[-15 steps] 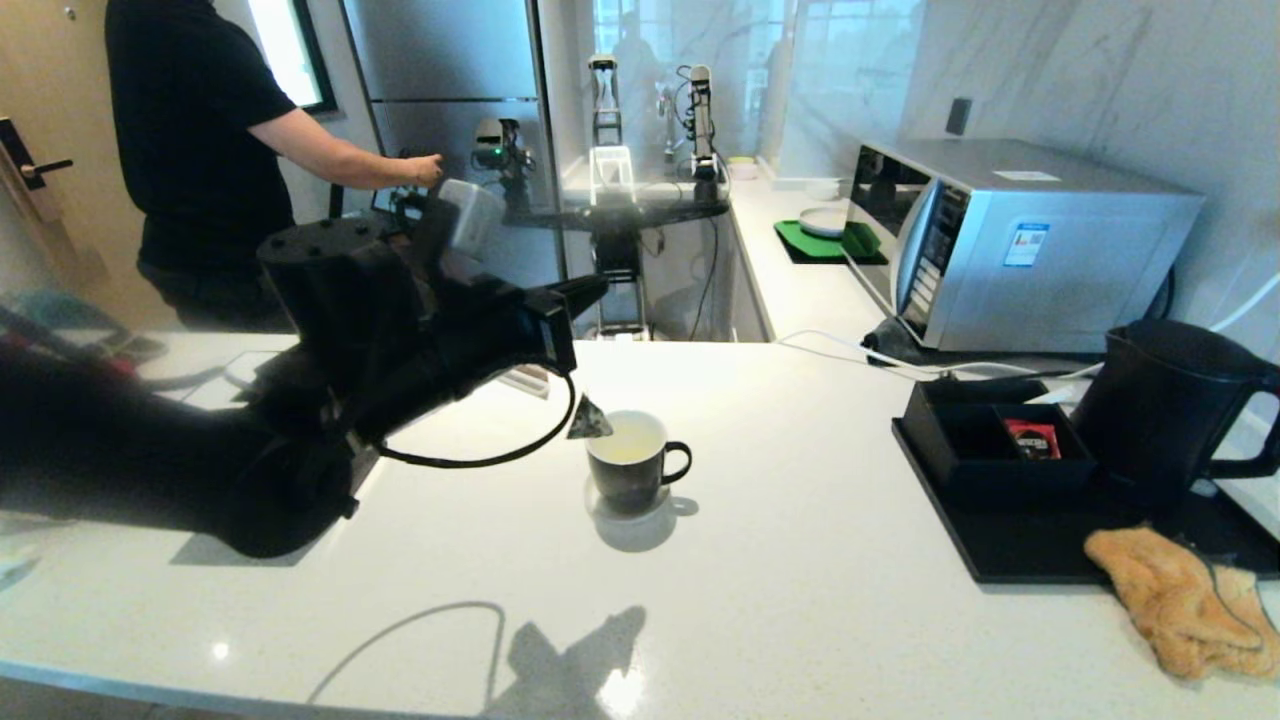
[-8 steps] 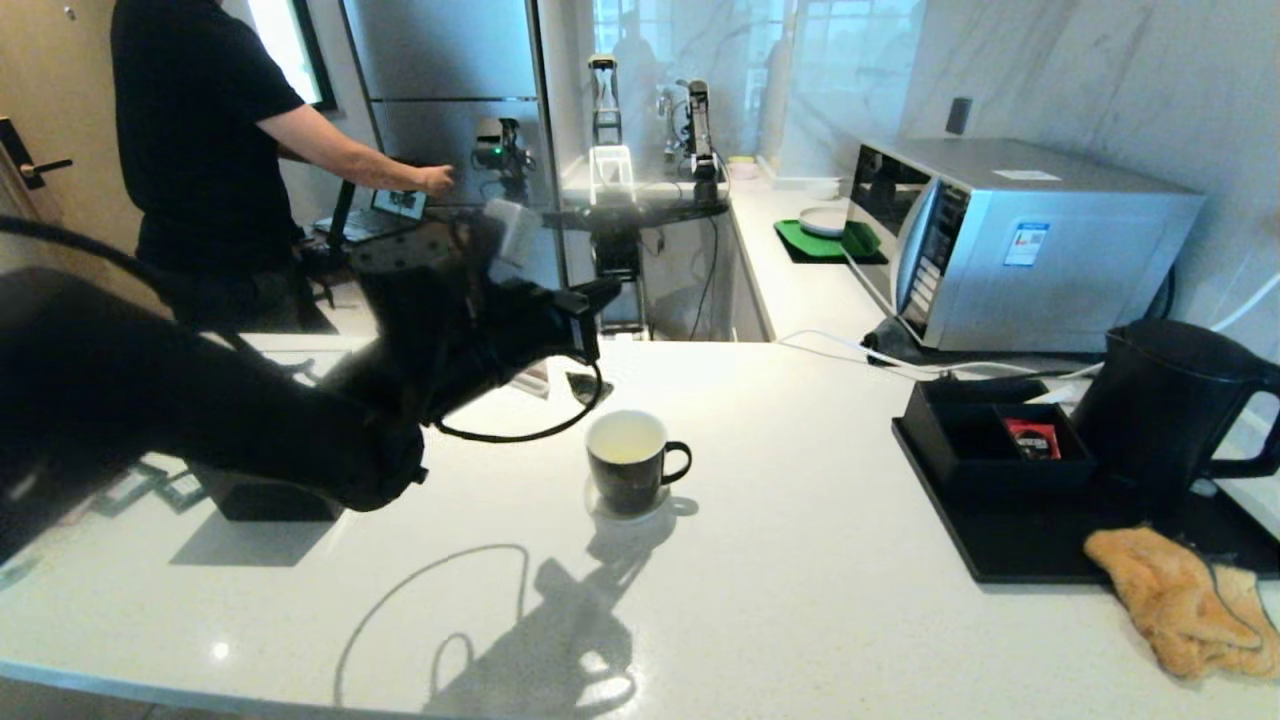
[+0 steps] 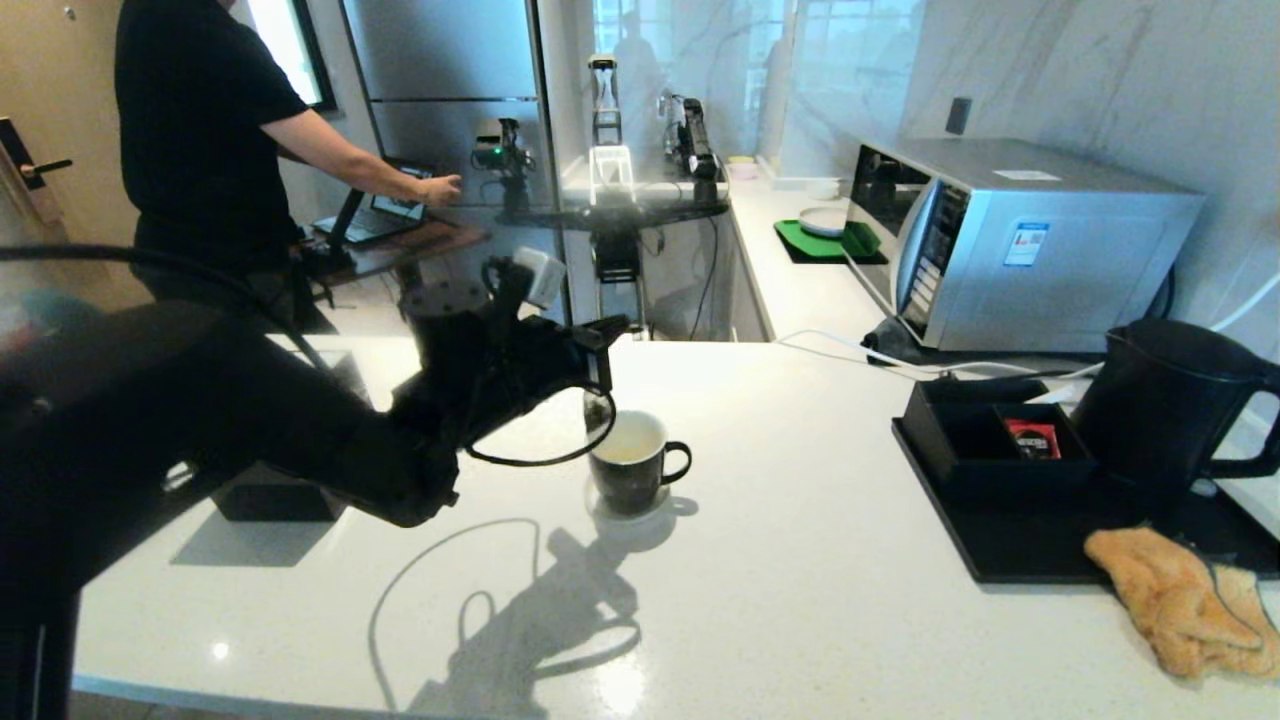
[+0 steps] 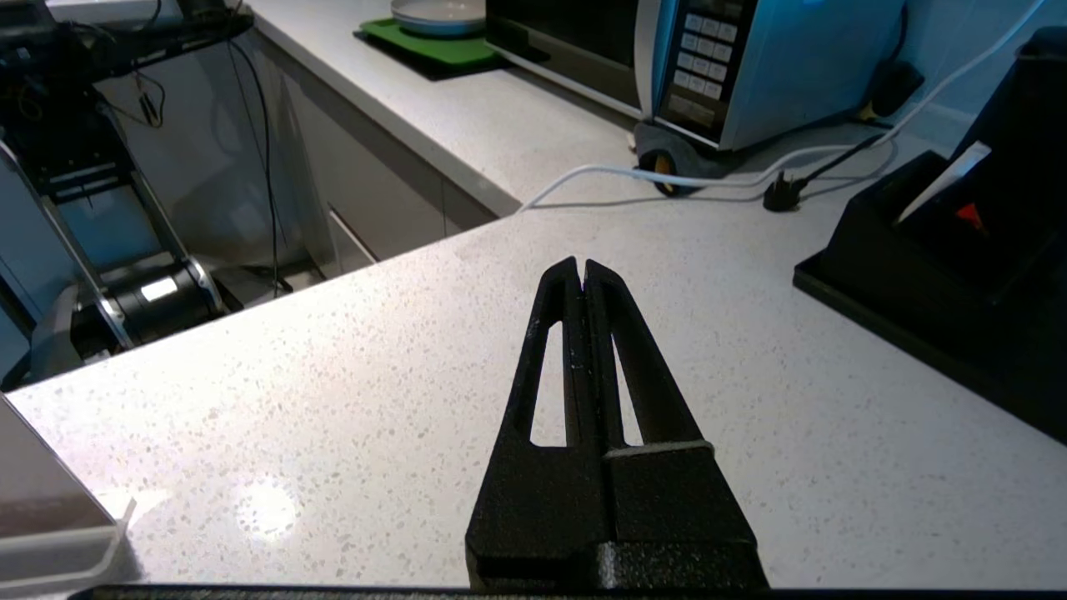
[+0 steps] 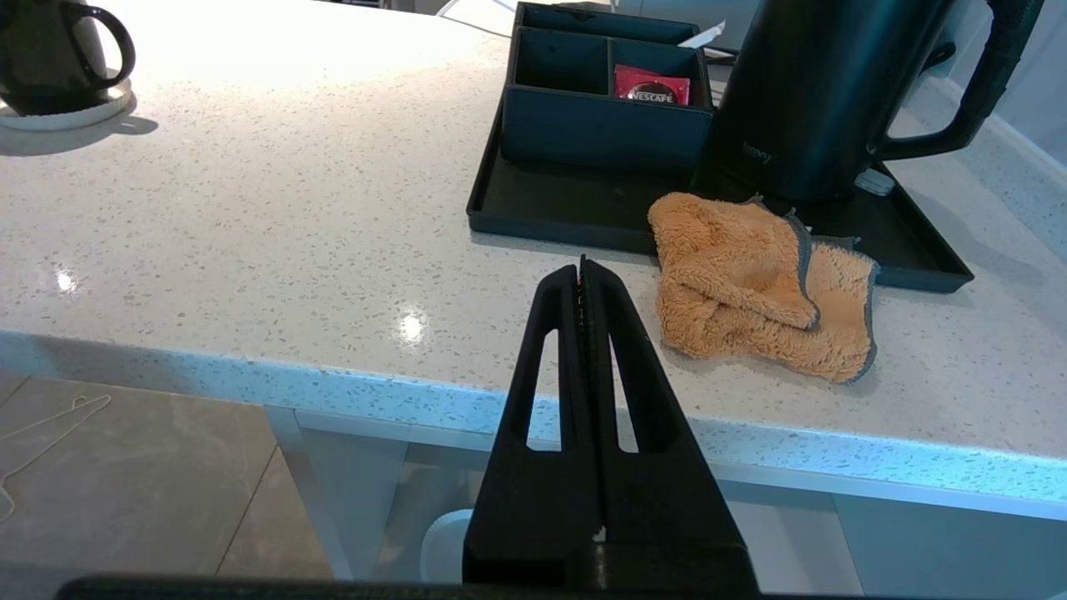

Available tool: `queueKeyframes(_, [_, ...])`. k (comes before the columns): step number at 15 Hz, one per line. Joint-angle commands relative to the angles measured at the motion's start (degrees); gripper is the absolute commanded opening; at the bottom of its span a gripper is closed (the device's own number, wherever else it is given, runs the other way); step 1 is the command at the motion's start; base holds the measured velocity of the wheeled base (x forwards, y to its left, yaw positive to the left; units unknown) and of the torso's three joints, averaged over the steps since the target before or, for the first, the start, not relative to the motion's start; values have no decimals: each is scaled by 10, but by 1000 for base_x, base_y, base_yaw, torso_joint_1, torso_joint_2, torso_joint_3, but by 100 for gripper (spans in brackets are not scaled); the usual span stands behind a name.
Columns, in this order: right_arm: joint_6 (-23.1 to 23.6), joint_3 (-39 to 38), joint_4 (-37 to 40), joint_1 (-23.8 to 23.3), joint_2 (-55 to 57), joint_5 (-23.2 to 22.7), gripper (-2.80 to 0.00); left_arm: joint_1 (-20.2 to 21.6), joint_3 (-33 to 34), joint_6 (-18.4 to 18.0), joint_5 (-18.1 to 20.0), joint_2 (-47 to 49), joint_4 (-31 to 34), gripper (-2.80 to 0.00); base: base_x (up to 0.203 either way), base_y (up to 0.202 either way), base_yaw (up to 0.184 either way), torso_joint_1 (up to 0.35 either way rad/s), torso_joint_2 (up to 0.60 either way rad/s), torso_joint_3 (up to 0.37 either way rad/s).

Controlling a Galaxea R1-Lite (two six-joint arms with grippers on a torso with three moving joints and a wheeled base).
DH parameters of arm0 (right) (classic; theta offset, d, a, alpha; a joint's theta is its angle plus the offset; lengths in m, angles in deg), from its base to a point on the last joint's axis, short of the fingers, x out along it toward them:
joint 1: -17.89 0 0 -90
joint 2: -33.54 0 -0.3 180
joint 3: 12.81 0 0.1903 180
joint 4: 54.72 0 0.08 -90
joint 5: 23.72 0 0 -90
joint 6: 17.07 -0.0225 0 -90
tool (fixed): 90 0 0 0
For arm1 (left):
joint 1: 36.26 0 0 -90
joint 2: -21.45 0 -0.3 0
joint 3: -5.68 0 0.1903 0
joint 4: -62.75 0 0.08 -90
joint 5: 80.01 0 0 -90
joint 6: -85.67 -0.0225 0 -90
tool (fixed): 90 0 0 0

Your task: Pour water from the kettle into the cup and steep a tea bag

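Head view. Left gripper (image 3: 612, 330) raised over the white counter (image 3: 800, 560), just far-left of the cup (image 3: 628, 462); fingers pressed together. A tea bag (image 3: 597, 407) hangs below the tips at the cup's far-left rim; whether it touches the rim cannot be told. Cup holds pale liquid, handle to the right. The kettle (image 3: 1165, 410) stands well to the right on a black tray (image 3: 1010, 555), handle facing right. A black box (image 3: 990, 440) sits just left of it on the same tray, a red sachet (image 3: 1032, 438) in one compartment. An orange cloth (image 3: 1180, 600) lies over the tray's near right corner. A microwave (image 3: 1010, 240) stands far right; a person in black (image 3: 200, 150) stands far left.

Left wrist view. Left gripper's tips closed to a thin slit over bare counter. Tea bag and cup out of view. Box at one edge, white cable (image 4: 683, 177) and plug beyond.

Right wrist view. Right gripper (image 5: 581, 271) hangs off the counter's near edge, fingers pressed shut, holding nothing. Ahead lie the cloth, tray, box with sachet, and kettle. The cup stands far off to the left.
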Motion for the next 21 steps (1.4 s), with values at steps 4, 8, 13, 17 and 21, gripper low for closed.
queueKeyframes(4, [1,0,0,0,1,0,-280,-4,1,1,-1,26,-18,-280,0,0,0,0,0,0])
queueKeyframes(8, [1,0,0,0,1,0,-280,-4,1,-1,-6,39,-18,-280,0,0,0,0,0,0])
queueKeyframes(13, [1,0,0,0,1,0,-280,-11,3,-12,-8,62,-19,-280,0,0,0,0,0,0])
queueKeyframes(17, [1,0,0,0,1,0,-280,-11,3,-13,-9,76,-20,-280,0,0,0,0,0,0])
queueKeyframes(21, [1,0,0,0,1,0,-280,-11,3,-14,-9,89,-20,-280,0,0,0,0,0,0])
